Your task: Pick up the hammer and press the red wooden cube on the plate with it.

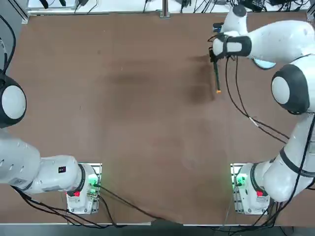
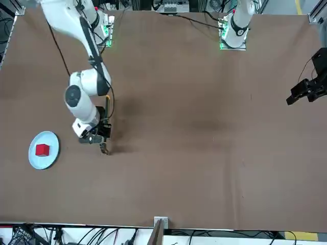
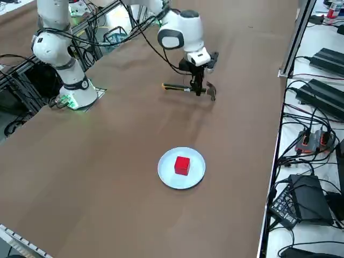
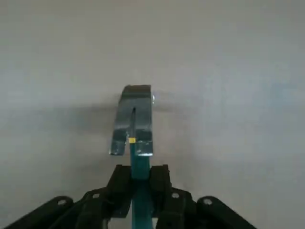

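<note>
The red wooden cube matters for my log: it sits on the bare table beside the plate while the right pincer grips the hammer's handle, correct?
Not quite. The red wooden cube sits on the plate, as the right side view shows. The right pincer does grip the hammer by its handle.

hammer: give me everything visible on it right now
The hammer is slim: a thin dark greenish handle with an orange tip and a small metallic claw head. The right gripper is shut on the handle close behind the head. It lies about level, orange tip pointing toward the robot's bases. Its shadow sits offset beneath it, so it looks lifted off the brown table. It is well apart from the plate and the red wooden cube.
</note>
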Motion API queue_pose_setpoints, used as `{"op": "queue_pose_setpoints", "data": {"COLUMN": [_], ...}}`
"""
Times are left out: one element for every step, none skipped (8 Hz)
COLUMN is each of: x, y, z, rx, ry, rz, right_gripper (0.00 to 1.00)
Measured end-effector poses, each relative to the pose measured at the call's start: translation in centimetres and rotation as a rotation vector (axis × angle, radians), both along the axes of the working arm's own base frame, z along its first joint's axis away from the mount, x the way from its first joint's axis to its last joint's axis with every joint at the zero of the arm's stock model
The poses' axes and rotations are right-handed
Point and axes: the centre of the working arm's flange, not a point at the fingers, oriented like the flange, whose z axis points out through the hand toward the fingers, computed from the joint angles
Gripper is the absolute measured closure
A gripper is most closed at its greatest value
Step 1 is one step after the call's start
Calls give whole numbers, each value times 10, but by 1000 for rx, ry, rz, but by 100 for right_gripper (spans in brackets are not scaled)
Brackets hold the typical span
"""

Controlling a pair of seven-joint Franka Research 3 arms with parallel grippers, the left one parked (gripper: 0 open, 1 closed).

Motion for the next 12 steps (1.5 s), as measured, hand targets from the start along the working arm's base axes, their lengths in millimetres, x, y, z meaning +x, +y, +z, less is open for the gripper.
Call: {"op": "queue_pose_setpoints", "data": {"x": [-1,-2,-2,-1,-1,-1,-1,1,2,5,8,8], "y": [5,7,7,7,7,7,8,9,10,5,-6,-21], "z": [-9,-12,-11,-10,-8,-7,-4,5,25,58,101,145], "rx": [2,2,3,3,4,5,8,13,21,32,47,62], "ry": [-7,-9,-10,-12,-14,-16,-20,-27,-25,-18,-17,-27], "rz": [-4,-4,-5,-5,-5,-4,-3,-2,-3,-10,-20,-22], "right_gripper": [79,79,78,65,48,31,13,1,0,0,0,0]}}
